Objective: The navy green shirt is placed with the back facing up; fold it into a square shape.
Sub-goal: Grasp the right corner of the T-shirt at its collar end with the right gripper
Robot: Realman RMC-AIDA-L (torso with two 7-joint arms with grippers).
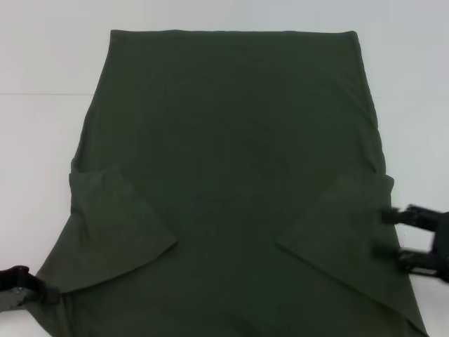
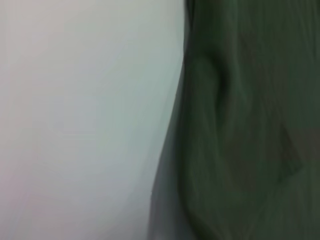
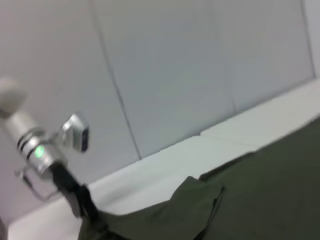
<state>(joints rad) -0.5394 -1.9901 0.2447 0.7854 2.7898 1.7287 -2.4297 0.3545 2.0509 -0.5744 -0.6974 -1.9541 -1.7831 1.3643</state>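
The navy green shirt (image 1: 231,161) lies flat on the white table (image 1: 42,105), plain side up, with both short sleeves folded inward over its body. My left gripper (image 1: 31,289) sits low at the shirt's near left corner, touching its edge. In the right wrist view that arm (image 3: 47,155) shows far off, its tip down at the cloth (image 3: 250,200). My right gripper (image 1: 394,239) is at the shirt's right edge beside the folded sleeve, open, with its two fingers pointing at the cloth. The left wrist view shows only the shirt's edge (image 2: 240,130) against the table.
The white table top surrounds the shirt on the left, right and far sides. A pale wall (image 3: 175,65) stands behind the table in the right wrist view. No other objects show.
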